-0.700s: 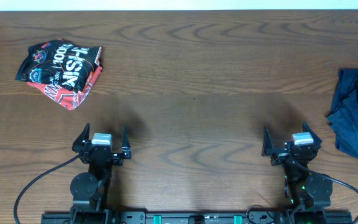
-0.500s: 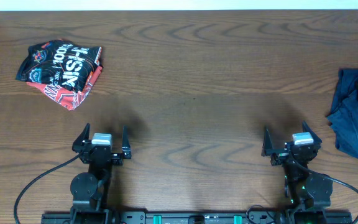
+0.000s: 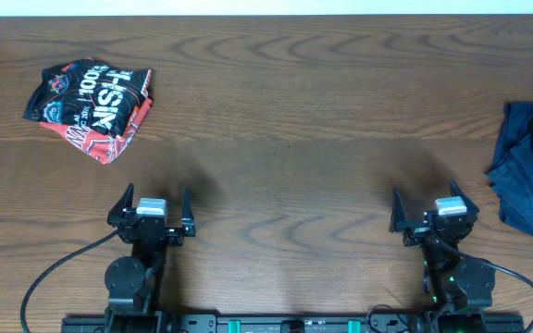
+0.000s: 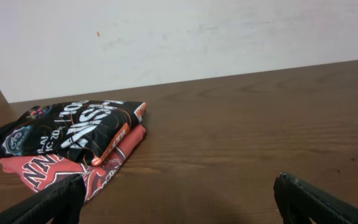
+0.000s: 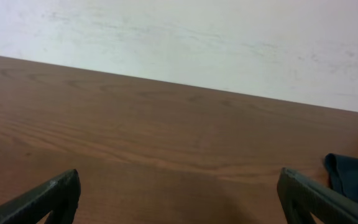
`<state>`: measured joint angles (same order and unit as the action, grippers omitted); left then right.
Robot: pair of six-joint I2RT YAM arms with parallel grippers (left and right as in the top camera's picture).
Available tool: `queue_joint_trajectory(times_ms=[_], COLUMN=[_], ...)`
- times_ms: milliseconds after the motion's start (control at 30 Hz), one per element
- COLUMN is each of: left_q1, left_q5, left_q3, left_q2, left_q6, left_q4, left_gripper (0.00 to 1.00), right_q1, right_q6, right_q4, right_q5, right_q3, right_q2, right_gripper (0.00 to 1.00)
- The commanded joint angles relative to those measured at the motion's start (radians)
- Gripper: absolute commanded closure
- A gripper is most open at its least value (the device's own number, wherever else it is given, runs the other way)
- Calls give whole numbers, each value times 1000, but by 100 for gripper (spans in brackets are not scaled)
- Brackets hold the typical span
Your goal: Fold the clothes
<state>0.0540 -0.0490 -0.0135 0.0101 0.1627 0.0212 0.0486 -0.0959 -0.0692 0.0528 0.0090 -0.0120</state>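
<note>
A folded black and red printed garment [image 3: 91, 104] lies at the far left of the wooden table [image 3: 285, 120]; it also shows in the left wrist view [image 4: 73, 146]. A crumpled dark blue garment [image 3: 530, 176] lies at the right edge, and a corner of it shows in the right wrist view [image 5: 353, 177]. My left gripper [image 3: 154, 205] is open and empty near the front edge, well short of the printed garment; its fingers frame the left wrist view [image 4: 179, 202]. My right gripper [image 3: 428, 205] is open and empty, left of the blue garment; its fingers frame the right wrist view [image 5: 179, 199].
A white wall [image 4: 179, 37] stands behind the table's far edge. The arm bases and cables [image 3: 63, 268] sit along the front edge.
</note>
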Motion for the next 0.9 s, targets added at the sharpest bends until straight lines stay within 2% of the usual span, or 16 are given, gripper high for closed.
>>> queue_joint_trajectory(times_ms=[0,867], left_q1=[-5,-5], left_q5=[9,8], left_q3=[10,10], left_q2=[-6,-6], left_q6=[16,8], left_q4=[45,45], left_gripper=[2,2], right_q1=[-5,-6], right_q6=[-10,21], right_q4=[0,0], right_q5=[4,4], right_q3=[-3,-3], right_q2=[2,2], right_gripper=[1,1])
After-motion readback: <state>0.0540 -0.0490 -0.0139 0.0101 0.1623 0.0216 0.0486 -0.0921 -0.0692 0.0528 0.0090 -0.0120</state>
